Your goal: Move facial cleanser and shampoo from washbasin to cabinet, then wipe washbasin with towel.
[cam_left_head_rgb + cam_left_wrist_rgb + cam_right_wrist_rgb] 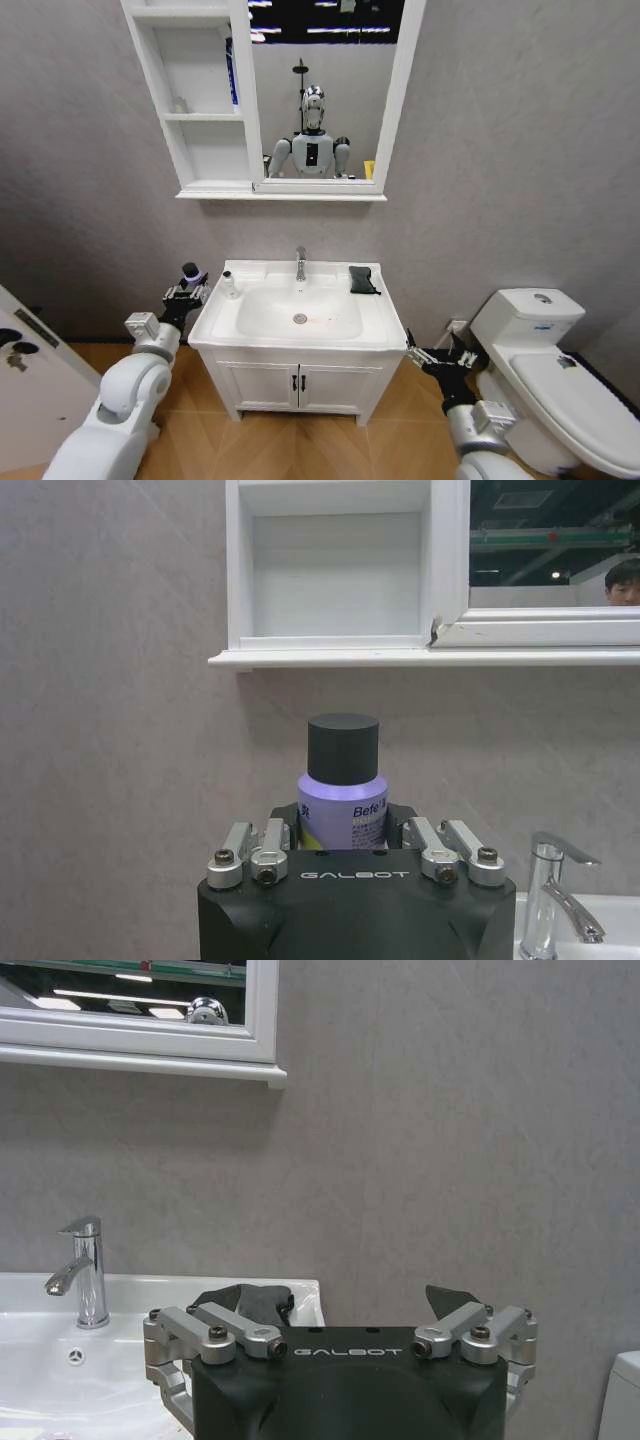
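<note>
Head camera looks down on washbasin (297, 312) from above; both wrist cameras face the wall, sharing faucet (553, 895).

1. "GALBOT" in white letters on the black housing of the left gripper (343, 832).
2. "GALBOT" likewise on the right gripper (343, 1305) housing.
3. Purple bottle (342, 805) label: "Befe…" legible; the remaining print is too small to read.
</note>
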Robot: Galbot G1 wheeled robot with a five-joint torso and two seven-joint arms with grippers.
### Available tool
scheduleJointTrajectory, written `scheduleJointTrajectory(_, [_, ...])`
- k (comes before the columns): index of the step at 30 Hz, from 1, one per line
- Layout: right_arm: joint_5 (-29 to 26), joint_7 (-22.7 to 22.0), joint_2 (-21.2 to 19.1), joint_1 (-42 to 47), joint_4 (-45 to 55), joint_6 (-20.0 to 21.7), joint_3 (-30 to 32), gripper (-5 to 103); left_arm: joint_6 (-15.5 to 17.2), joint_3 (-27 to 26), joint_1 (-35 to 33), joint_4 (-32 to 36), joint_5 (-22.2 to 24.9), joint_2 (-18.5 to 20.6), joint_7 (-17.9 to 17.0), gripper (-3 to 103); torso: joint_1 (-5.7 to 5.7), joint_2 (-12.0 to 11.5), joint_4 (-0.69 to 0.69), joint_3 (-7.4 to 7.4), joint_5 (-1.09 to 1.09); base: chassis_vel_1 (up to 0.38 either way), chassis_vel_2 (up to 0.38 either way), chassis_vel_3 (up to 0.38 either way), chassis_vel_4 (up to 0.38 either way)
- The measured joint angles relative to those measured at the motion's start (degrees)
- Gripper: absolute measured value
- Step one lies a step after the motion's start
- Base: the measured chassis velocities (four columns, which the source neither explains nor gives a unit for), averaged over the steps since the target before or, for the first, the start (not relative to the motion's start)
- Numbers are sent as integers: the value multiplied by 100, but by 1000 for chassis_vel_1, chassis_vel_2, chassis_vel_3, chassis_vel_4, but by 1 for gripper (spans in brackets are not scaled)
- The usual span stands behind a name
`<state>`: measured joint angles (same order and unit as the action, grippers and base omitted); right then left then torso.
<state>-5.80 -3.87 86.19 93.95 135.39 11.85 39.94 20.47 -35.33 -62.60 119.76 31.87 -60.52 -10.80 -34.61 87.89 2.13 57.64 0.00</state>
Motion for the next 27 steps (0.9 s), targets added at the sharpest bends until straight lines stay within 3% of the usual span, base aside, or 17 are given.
scheduleJointTrajectory(19, [123, 22, 29, 73, -64, -92, -36, 100, -20, 23, 104, -105, -29, -39, -24, 43, -12, -5, -2, 4, 0, -132, 123, 122, -139])
scheduleJointTrajectory(23, [129, 21, 35, 125, -77, -113, -32, 100, 112, 128, 466, -148, 201, 108, -162, 43, -2, -3, 3, 2, 0, -8, 30, 13, -4])
scheduleJointTrajectory(27, [144, 16, 37, 151, -69, -130, -38, 100, 606, 280, 1275, -375, 783, 440, -382, 43, 5, 2, 0, -1, -1, 58, -61, -52, 37])
